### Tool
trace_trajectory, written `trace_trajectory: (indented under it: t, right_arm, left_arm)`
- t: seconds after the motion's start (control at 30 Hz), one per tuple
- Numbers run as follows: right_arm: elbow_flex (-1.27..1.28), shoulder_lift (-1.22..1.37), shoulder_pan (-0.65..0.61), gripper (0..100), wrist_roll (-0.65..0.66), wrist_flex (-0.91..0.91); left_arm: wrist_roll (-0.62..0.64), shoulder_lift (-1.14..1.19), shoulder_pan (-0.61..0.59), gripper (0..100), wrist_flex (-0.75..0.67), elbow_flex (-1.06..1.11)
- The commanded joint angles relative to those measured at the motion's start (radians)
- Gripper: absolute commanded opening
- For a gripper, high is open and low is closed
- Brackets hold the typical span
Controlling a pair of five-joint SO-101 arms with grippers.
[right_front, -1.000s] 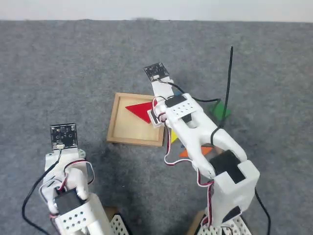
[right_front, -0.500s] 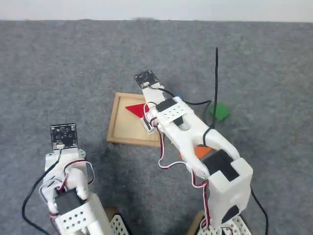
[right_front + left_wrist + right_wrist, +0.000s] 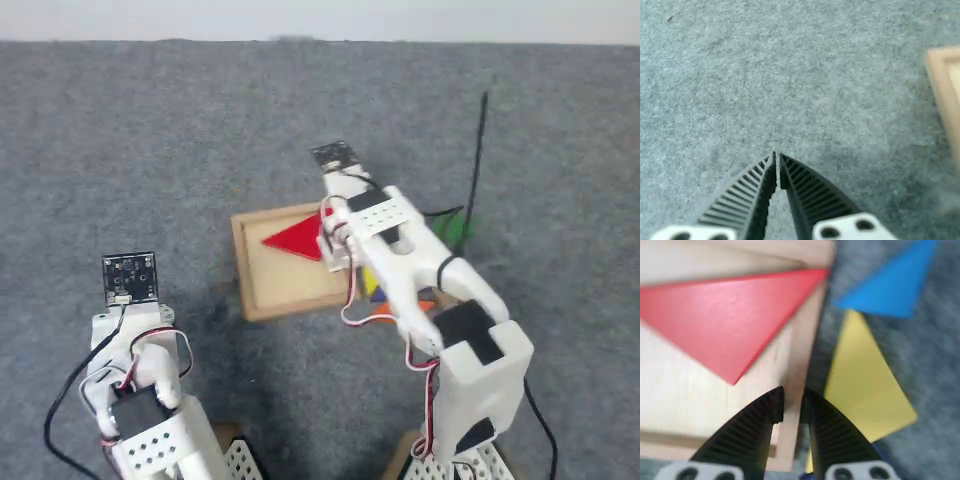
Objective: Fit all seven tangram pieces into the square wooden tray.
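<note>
The square wooden tray lies skewed at mid-table with a red triangle inside it. My right gripper is over the tray's right wall, its fingers pinched on the rim. In the right wrist view the red triangle lies in the tray with its tip up on the right wall's rim, with a yellow triangle and a blue triangle on the carpet just outside the wall. A green piece and an orange piece lie beyond the right arm. My left gripper is shut over bare carpet.
Grey carpet covers the whole table. The left arm stands folded at the near left, a short way from the tray's corner. A black cable rises at the right arm's far side.
The right arm swung left, then back right, and the tray turned and slid with it. The red triangle moved along inside. The left arm stayed still.
</note>
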Motion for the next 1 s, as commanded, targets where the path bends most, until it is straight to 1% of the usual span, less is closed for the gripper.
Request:
trace_trajectory:
  t: [0.0, 0.07, 0.23, 0.33, 0.63, 0.8, 0.97]
  right_arm:
    - [-0.009, -0.013, 0.084, 3.4, 0.029, 0.045]
    - [0.005, -0.016, 0.105, 3.4, 0.028, 0.036]
    - [0.015, -0.036, 0.104, 3.3, 0.025, 0.027]
    - [0.031, -0.093, 0.102, 3.8, -0.005, -0.002]
    - [0.114, -0.266, 0.013, 3.9, -0.006, -0.107]
    - [0.123, -0.275, -0.002, 3.9, 0.02, -0.113]
    - [0.21, -0.28, -0.051, 3.9, 0.023, -0.107]
  left_arm:
    - [-0.012, -0.015, 0.002, 2, 0.003, -0.008]
    - [-0.012, -0.015, 0.002, 2, 0.003, -0.008]
    - [-0.012, -0.015, 0.002, 2, 0.003, -0.008]
    - [-0.012, -0.015, 0.002, 2, 0.003, -0.008]
    - [-0.012, -0.015, 0.002, 2, 0.003, -0.008]
    - [-0.012, -0.015, 0.002, 2, 0.003, -0.008]
    - [-0.012, -0.015, 0.002, 2, 0.003, -0.008]
